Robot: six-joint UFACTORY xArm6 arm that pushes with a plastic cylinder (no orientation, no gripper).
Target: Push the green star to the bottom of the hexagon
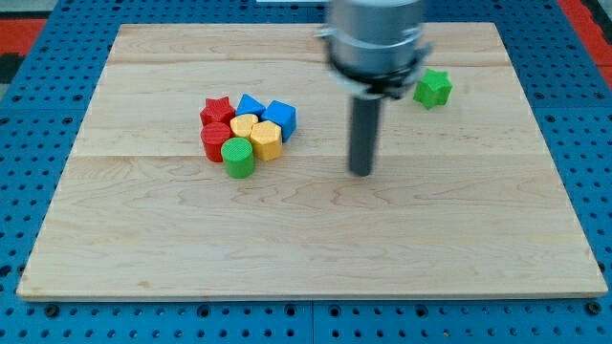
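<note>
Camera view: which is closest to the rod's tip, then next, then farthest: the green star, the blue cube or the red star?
From my tip:
1. Blue cube, to the view's left, on the cluster's right edge.
2. Green star, up toward the view's top right, alone.
3. Red star, on the cluster's far left side.

Open bench (402,248) lies between my tip (360,173) and the green star (432,88); beside the yellow hexagon (267,139), the green cylinder (238,158) crowds its lower-left.

On the wooden board (143,248), a red star (217,109), red cylinder (215,139), two blue blocks (251,105) (281,118), yellow heart (245,124) and green cylinder (238,158) sit clustered together.
</note>
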